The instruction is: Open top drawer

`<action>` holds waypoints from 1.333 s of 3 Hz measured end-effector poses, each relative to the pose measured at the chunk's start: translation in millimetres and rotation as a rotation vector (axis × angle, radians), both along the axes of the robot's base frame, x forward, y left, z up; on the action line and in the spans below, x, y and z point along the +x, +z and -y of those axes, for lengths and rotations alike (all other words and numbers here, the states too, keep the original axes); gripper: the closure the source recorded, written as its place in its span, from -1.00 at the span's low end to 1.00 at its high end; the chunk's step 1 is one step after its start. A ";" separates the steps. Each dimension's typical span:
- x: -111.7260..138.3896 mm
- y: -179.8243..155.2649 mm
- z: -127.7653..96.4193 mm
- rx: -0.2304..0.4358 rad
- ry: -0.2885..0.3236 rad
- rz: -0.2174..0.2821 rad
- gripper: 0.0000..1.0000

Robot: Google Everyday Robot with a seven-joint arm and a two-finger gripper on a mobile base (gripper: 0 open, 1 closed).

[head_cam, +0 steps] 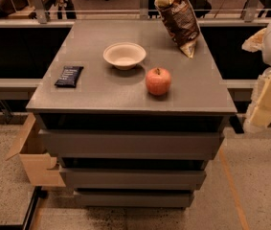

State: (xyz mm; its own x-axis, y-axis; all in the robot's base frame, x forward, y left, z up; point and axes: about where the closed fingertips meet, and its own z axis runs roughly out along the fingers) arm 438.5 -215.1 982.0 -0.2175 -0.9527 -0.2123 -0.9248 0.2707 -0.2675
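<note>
The top drawer (pixel 130 144) is the widest grey flat front, right under the grey cabinet top (pixel 101 95), with a dark gap above it. Below it are a mid-width grey front (pixel 132 178) and the narrowest front (pixel 132 199). My gripper (pixel 264 104) hangs at the right edge of the view, pale yellow and white, to the right of the cabinet's front right corner and apart from the drawer. It holds nothing that I can see.
On the cabinet top are a white bowl (pixel 124 55), a red apple (pixel 158 80), a dark snack bar (pixel 69 75) and a brown chip bag (pixel 178 18). An open cardboard box (pixel 34 162) stands on the floor at the left. A railing runs behind.
</note>
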 end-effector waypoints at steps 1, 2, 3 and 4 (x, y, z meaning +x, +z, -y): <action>0.0 0.0 0.0 0.000 0.000 0.000 -1.00; -7.3 -16.6 0.2 0.008 0.032 -0.013 -1.00; -17.1 -42.2 -3.7 0.011 0.092 -0.033 -1.00; -30.9 -83.3 -13.2 -0.009 0.183 -0.074 -1.00</action>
State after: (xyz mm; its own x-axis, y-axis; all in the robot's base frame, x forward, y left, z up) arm 407.6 -201.9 898.8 -0.0551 -0.9795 -0.1937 -0.9755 0.0942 -0.1986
